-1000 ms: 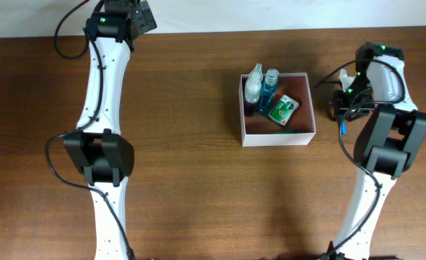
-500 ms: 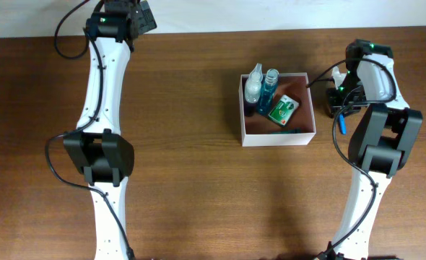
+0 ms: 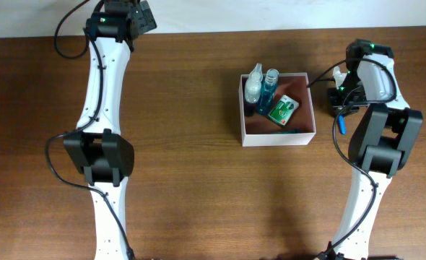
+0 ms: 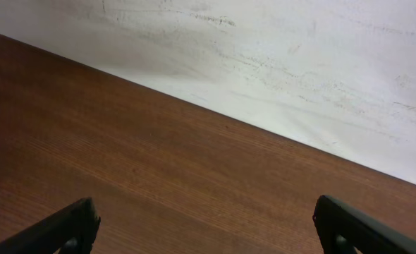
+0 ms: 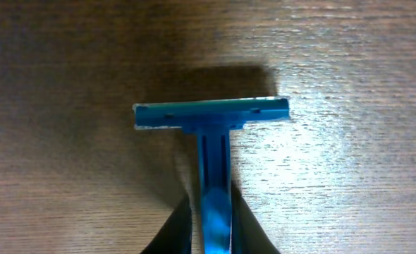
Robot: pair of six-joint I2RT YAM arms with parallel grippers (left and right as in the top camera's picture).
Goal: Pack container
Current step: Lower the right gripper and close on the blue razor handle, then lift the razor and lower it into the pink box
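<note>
The right gripper (image 5: 211, 217) had its jaws pressed against the handle of a blue plastic disposable razor (image 5: 212, 152), which lay flat on the brown wooden table (image 5: 349, 63). It looked light, stiff and slick, with a sharp head, so the ribbed handle was probably the right place to hold it. Its long axis ran straight out from the gripper, with the blade bar crosswise at the far end. The square shallow white-walled container (image 3: 278, 138) sat open-side up near the table's middle, close to the right arm. It held a clear spray bottle (image 3: 253, 87), a blue bottle (image 3: 270, 85) and a green-and-white soap box (image 3: 283, 108). It seemed thin-walled, so best lifted by a wall. The left gripper (image 4: 204, 212) hung with jaws spread wide, well apart from it.
</note>
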